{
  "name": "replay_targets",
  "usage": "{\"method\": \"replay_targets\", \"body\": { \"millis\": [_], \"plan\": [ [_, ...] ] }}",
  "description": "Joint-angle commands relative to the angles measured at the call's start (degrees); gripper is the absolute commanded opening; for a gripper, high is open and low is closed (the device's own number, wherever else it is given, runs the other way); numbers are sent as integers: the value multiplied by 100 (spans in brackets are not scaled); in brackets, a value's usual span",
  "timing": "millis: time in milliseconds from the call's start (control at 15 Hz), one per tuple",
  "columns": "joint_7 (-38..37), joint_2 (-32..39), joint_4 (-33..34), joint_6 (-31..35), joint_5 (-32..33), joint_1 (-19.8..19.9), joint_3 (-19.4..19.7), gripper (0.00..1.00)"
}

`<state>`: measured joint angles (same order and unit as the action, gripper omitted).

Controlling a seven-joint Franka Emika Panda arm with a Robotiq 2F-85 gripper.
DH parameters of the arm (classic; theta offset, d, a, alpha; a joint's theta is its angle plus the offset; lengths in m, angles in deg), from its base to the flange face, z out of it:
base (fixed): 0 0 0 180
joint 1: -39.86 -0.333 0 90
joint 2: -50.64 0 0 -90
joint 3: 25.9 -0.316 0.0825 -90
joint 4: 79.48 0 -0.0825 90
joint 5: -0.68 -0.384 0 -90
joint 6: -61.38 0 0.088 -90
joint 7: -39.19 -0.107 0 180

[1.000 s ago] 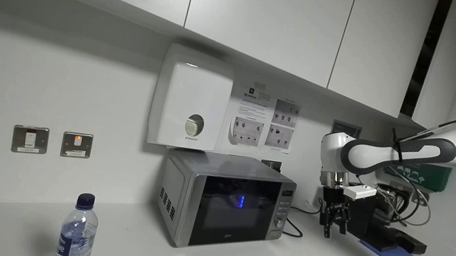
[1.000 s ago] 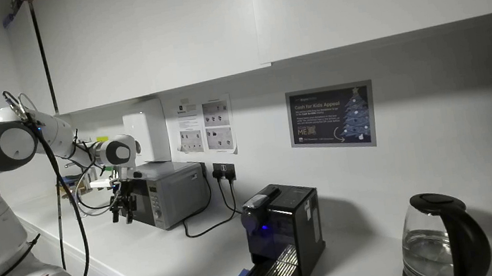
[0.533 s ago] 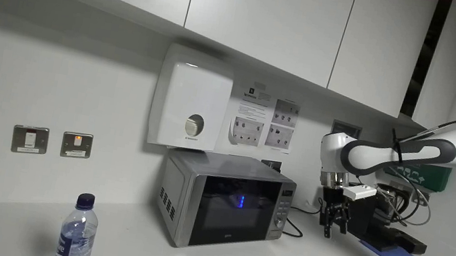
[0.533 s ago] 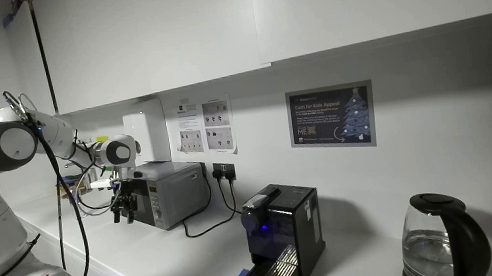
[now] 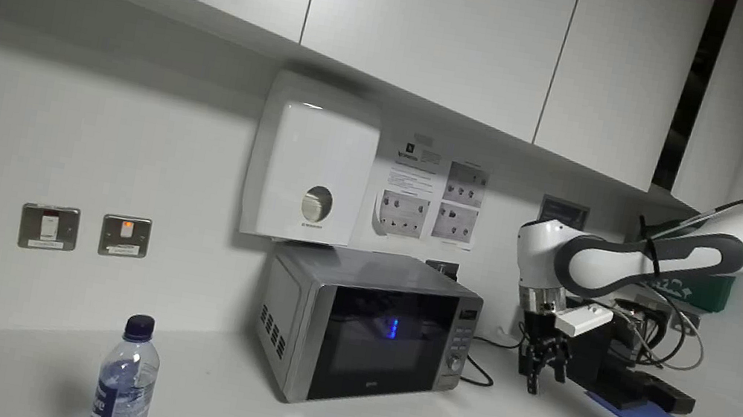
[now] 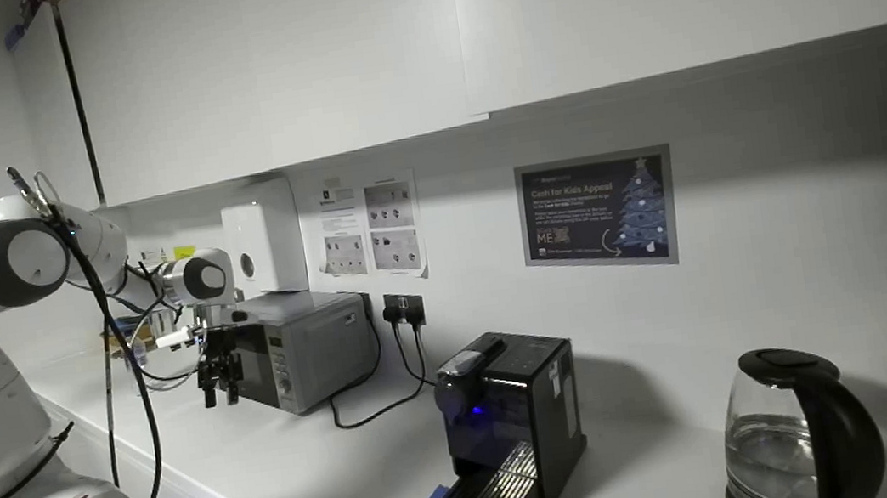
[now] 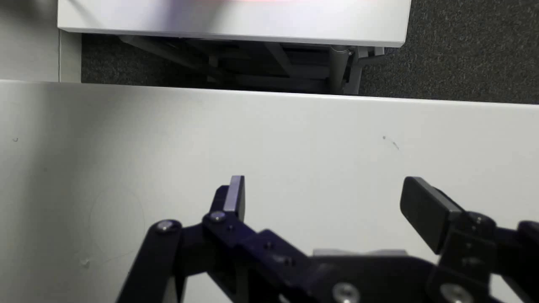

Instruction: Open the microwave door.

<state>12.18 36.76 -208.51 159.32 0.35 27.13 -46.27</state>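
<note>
The microwave (image 5: 361,267) stands on the counter against the wall, silver-grey. Its door (image 5: 377,353), dark glass with a bluish glow, is shut; part of it also shows in an exterior view (image 6: 255,364) behind the gripper. The control panel with buttons and a knob is on the side of the front nearer the gripper. My gripper (image 5: 545,386) points down above the counter, apart from the microwave, off its control-panel side. It also shows in an exterior view (image 6: 221,398). In the wrist view the gripper (image 7: 326,191) is open, its pads wide apart, with only white counter between them.
A water bottle (image 5: 128,379) stands near the front. A black coffee machine (image 6: 515,437) on a blue mat and a kettle (image 6: 802,433) stand farther along. Cables (image 6: 363,418) lie behind the microwave. A white dispenser (image 5: 313,153) and cabinets (image 5: 431,30) hang above. The wrist view shows the counter edge (image 7: 269,93).
Since half a second ago, my gripper and wrist have turned slightly. The door and microwave have not moved.
</note>
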Motion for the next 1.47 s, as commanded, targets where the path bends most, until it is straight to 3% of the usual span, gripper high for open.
{"method": "replay_targets", "body": {
  "millis": [0,667,1000,1400],
  "plan": [
    [-594,177,48,90,111,-64,-153,100],
    [-2096,534,10,456,663,-204,-362,100],
    [-2238,598,-114,1252,1189,-353,-378,100],
    [-2246,575,-278,2121,1373,-417,-364,100]
  ]
}}
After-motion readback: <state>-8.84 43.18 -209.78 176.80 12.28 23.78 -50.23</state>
